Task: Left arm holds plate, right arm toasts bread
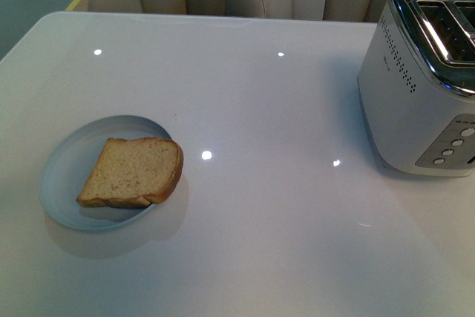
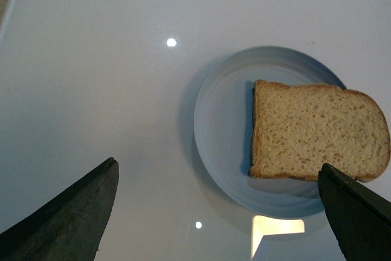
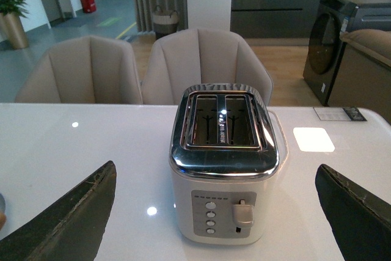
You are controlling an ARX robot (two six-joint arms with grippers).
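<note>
Showroom-like room: toaster [image 3: 223, 163], padded chairs [image 3: 204, 65], washing machine [image 3: 342, 41]

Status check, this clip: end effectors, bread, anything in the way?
Left end effector open over plate, gripping nothing. Right end effector open, facing toaster, slots empty. Bread on plate, untouched. No obstruction seen between them.

Before black left pincer [image 2: 218, 163]: pale-blue plate [image 2: 223, 126], faint concentric rings; speckled tan bread [image 2: 317, 129], darker crust. Before black right pincer [image 3: 215, 166]: white toaster [image 3: 223, 203], chrome top, grey buttons. White table [image 2: 91, 90].
</note>
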